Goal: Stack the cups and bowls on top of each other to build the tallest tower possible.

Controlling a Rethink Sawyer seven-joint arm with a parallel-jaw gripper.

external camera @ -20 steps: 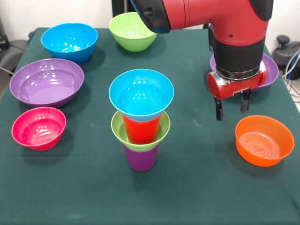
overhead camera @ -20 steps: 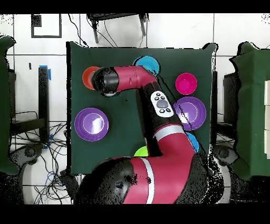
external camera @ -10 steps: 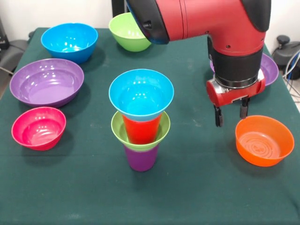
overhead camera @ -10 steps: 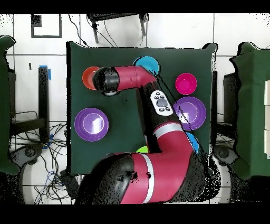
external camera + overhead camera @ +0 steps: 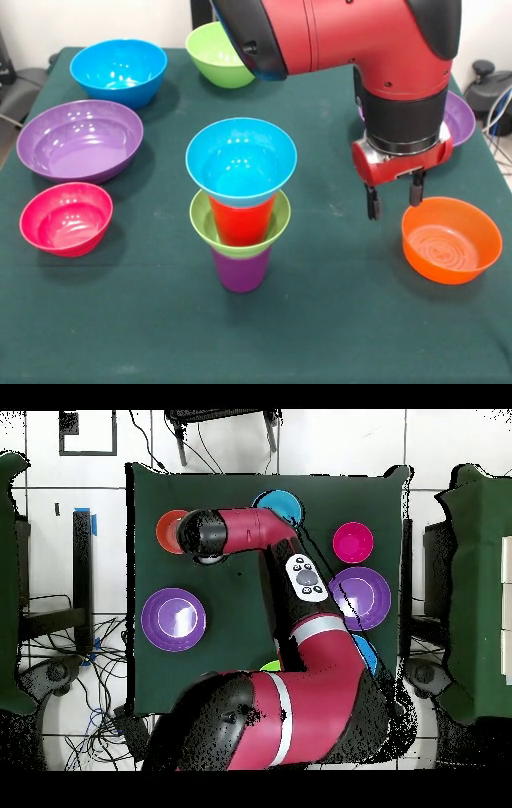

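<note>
Front view, tower [image 5: 241, 204] as landmark. It stands mid-counter [image 5: 336, 336]: purple cup [image 5: 241, 270] on the cloth, small lime green bowl [image 5: 239, 222] seated in its mouth, red cup [image 5: 242, 221] inside that, small blue bowl [image 5: 241, 161] on top. Bare green cloth lies between the tower and the counter's near edge.

Right of the tower, beyond a clear strip of cloth, the orange bowl [image 5: 451, 239] sits close to the counter's right edge. The gripper [image 5: 394, 200] hangs just above and beside that bowl's left rim, jaws parted and empty, touching nothing.

Left of the tower: pink bowl [image 5: 66, 218], with the wide purple bowl [image 5: 79, 140] behind it, both hard by the left edge. Open cloth separates them from the tower.

Far behind the tower: large blue bowl [image 5: 118, 72] at left, large lime green bowl [image 5: 218, 54] partly behind the arm, second purple bowl [image 5: 458, 118] half hidden by the wrist.

Overhead view: that second purple bowl [image 5: 173, 618] shows whole, with bare cloth all round. The arm hides the gripper, much of the orange bowl [image 5: 167, 530] and part of the tower's blue top [image 5: 280, 505].
</note>
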